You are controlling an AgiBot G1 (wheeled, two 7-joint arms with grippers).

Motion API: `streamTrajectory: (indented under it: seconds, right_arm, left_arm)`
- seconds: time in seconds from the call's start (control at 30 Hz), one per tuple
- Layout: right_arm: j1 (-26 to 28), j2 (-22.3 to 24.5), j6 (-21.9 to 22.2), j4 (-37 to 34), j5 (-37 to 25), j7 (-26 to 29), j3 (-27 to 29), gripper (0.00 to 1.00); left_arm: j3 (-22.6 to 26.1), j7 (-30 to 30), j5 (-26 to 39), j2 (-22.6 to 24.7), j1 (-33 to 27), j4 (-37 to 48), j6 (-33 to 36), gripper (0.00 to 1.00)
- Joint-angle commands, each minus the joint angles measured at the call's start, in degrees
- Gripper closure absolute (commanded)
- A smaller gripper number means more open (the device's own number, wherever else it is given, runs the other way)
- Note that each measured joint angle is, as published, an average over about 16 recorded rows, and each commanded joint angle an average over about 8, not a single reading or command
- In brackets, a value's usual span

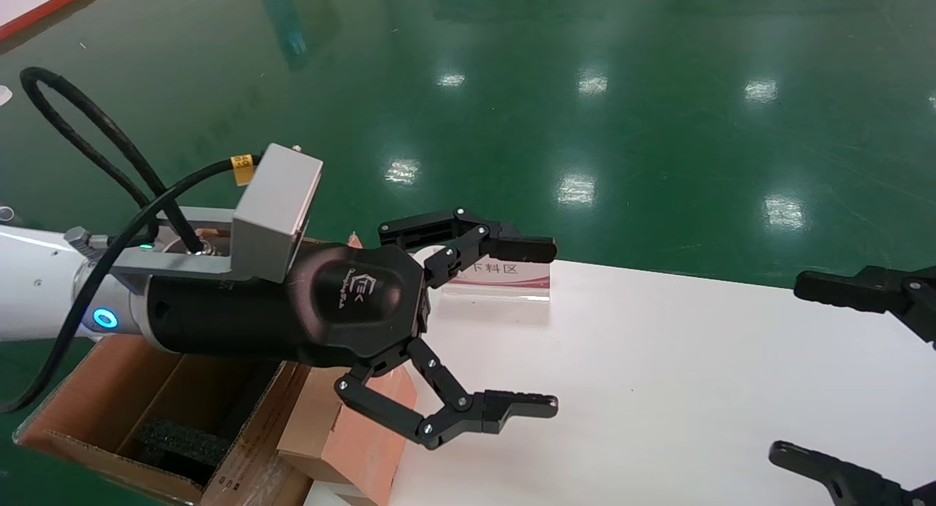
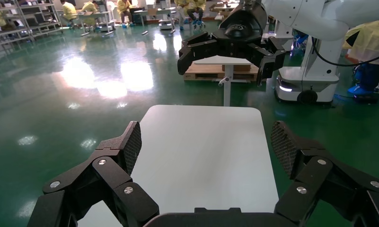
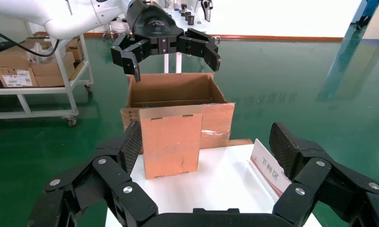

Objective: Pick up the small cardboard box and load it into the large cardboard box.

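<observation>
The small cardboard box [image 1: 344, 425] stands upright at the table's left end; the right wrist view shows its plain brown face [image 3: 171, 142]. Behind it, beyond that end, the large cardboard box [image 1: 102, 403] is open, with black foam [image 1: 175, 440] inside and taped side [image 3: 215, 123]. My left gripper [image 1: 545, 325] is open and empty in the air above the small box; it shows over the large box in the right wrist view [image 3: 166, 52]. My right gripper [image 1: 790, 367] is open and empty over the table's right end, facing the small box.
The white table [image 1: 658, 382] carries a clear sign stand with red-edged Chinese text [image 1: 497, 272] near its far edge. Green floor surrounds it. A cart with cartons [image 3: 31, 71] stands beyond the large box; a pallet and another robot's base [image 2: 301, 85] stand past the right end.
</observation>
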Motion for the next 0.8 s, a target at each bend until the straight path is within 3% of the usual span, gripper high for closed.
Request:
streamTrajectory:
  seconds: [0.03,0.17,0.4,0.8]
  right_arm:
    - [0.00,0.00,0.00,0.00,0.00,0.00,0.00,0.00]
    - [0.02,0.00,-0.01,-0.02,0.01,-0.02,-0.02,0.00]
    - [0.03,0.01,-0.01,-0.04,0.03,-0.04,-0.05,0.00]
    - [0.05,0.03,0.01,-0.05,0.06,-0.06,-0.11,0.00]
  left_arm:
    - [0.04,0.11,-0.01,0.05,0.19,0.13,-0.03,0.00]
    - [2.60,-5.84,4.96,-0.16,-1.71,-0.92,-3.44,0.00]
    - [9.49,-21.80,18.75,-0.39,-9.78,-2.73,-6.30,0.00]
    - [21.49,-52.81,42.72,4.34,-27.73,-3.11,2.31,0.00]
